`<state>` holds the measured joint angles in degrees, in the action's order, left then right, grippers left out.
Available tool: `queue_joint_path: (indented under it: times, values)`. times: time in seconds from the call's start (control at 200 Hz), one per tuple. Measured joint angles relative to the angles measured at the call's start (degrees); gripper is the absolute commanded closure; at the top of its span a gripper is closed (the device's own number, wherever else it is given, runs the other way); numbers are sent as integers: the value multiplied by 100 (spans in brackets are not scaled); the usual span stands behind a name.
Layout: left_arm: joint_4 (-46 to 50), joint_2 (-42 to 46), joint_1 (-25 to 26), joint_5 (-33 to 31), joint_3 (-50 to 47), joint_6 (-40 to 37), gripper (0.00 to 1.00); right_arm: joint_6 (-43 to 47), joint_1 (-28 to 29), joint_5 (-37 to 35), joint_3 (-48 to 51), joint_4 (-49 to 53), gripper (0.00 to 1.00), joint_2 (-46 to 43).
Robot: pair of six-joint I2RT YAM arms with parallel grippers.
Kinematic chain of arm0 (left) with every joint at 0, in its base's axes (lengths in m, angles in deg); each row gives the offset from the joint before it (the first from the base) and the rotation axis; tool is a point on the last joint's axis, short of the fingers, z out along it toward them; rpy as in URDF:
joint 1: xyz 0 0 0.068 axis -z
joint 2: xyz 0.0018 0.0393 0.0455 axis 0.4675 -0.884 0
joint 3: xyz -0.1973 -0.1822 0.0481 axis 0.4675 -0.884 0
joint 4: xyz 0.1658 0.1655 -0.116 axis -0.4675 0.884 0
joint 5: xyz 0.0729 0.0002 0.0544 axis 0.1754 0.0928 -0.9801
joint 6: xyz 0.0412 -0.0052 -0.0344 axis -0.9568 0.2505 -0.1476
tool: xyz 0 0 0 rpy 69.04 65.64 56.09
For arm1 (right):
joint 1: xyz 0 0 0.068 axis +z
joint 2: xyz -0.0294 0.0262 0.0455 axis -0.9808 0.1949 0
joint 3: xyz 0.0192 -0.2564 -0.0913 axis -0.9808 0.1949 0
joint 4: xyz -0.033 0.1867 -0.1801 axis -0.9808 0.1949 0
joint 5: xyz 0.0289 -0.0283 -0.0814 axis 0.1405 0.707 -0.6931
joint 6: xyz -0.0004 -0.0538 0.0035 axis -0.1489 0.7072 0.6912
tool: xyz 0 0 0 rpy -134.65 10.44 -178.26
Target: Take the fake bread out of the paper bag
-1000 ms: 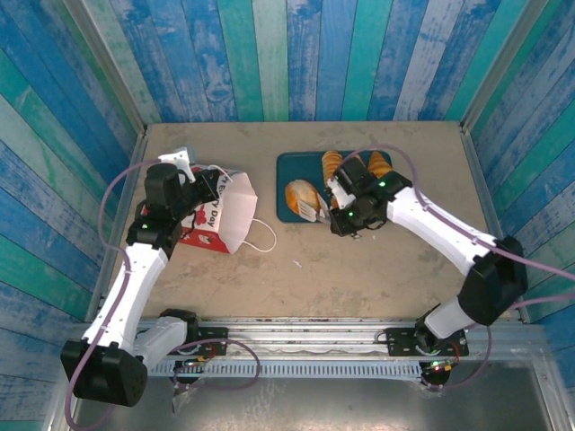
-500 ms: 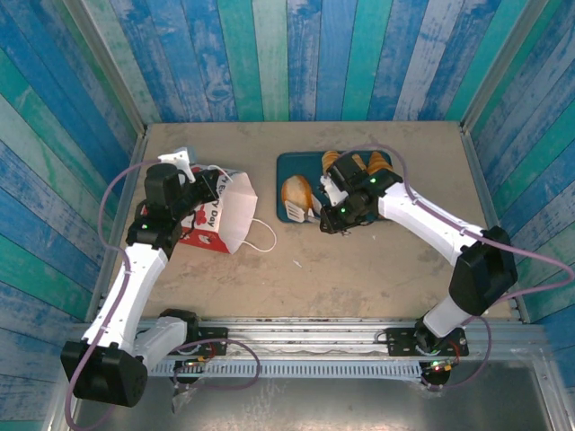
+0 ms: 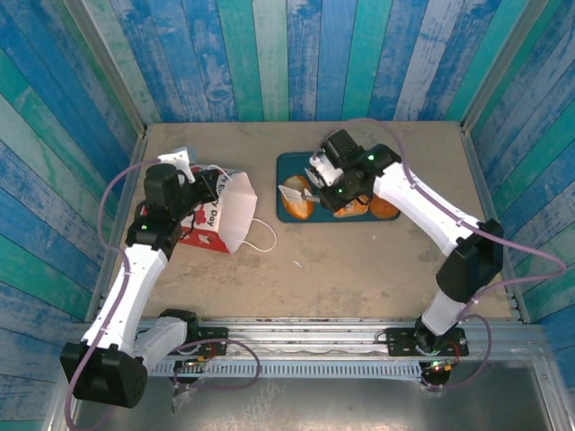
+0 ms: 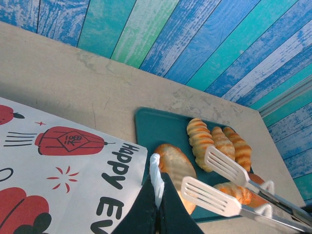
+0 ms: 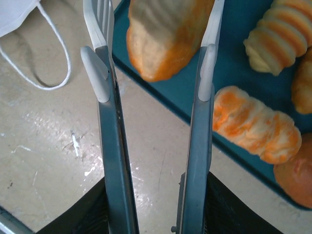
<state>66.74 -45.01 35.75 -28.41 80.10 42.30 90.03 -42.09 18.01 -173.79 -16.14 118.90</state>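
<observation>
- Blue and green plank walls (image 3: 269,54) frame the right gripper (image 3: 308,192) as it hangs over a teal tray (image 3: 289,165), its two pale slotted fingers (image 4: 220,165) spread apart with nothing clamped between them.
- From the right wrist, those fingers stand either side of a small loaf (image 5: 165,34). The one at the right of that view overlaps the loaf's edge, and whether it touches cannot be told.
- At the left, the left gripper (image 4: 158,192) has its black tips pressed together on a white strip at the edge of the paper bag (image 4: 63,161).
- Lying on its side at the left of the beige table (image 3: 359,269), the paper bag shows a red printed face upward and turns its white end toward the tray. A white cord handle (image 3: 262,237) loops flat on the table beside it.
- All the fake bread (image 4: 200,139) in sight sits on the tray, apart from the bag.
- Nearest the bag, on the tray's left side, is the loaf, its long axis roughly in line with the right gripper's fingers.
- Three ridged croissants (image 4: 222,141) lie side by side, long axes parallel, beyond the loaf in the left wrist view.
- One round orange bun (image 5: 297,175) rests beside a croissant at the edge of the right wrist view.
</observation>
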Motion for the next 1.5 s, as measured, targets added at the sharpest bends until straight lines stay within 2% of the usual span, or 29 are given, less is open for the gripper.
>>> queue_joint_path:
  times: [0.286,0.516,0.651,0.992,1.503]
  values:
    - [28,192,0,-103,0,-33,100,-256,-4,70,-509,260,57,844]
    - [20,223,0,-122,0,-55,100,-1054,0,122,-621,273,62,935]
    - [-13,223,0,-98,0,-61,100,-1821,0,114,-706,50,64,935]
    - [-192,221,0,44,-2,-68,100,-3471,13,57,-1025,-308,64,1248]
    - [-356,195,0,155,-35,-66,100,-4201,120,-367,-1449,-472,58,1753]
